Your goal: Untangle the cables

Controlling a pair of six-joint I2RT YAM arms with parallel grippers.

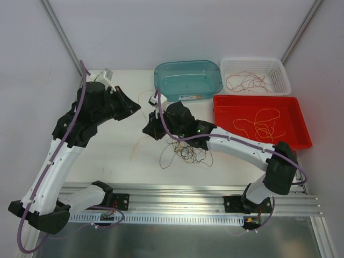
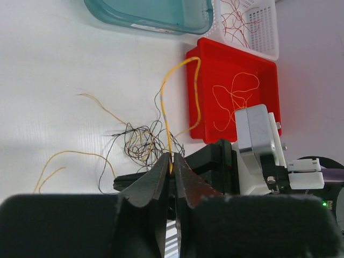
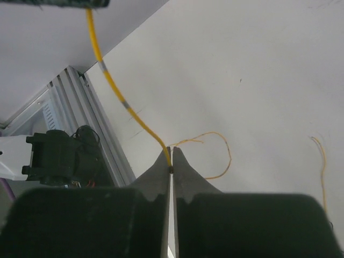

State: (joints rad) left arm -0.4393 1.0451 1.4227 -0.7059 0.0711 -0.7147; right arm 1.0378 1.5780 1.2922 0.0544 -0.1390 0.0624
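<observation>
While both arms reach over the desk (image 1: 123, 156), the left claw (image 2: 171, 166) sits far left of the red tray (image 1: 290, 123), jaws pinched tight on one yellow cable (image 3: 115, 90). The cable comes out right at the fingertips. In the left wrist view it climbs from the tips, arcs over toward the red tray's near corner, then drops back down.

Next toward the red tray comes the right claw (image 3: 171, 161), also clamped shut, with the same kind of yellow cable nipped at the very tip. In the right wrist view the strand runs up and left from the tips, taut and off the desk, with grey bands on it. It ends at a dark part on the top edge; I cannot tell what that part is.

The tangle (image 1: 185, 151) of dark and yellow-orange cables lies flat on the desk, left of the red tray and just beside the right arm's wrist. It is below the claws, not inside either one. A loose yellow strand (image 2: 64, 156) trails on the desk on the tangle's side away from the red tray.

The teal bin (image 1: 188, 67) stands behind and left of the red tray. Loose yellow cables (image 1: 260, 122) lie inside the red tray. Behind it is the white basket (image 1: 279, 75), with red-brown cables (image 1: 247, 81) in it.
</observation>
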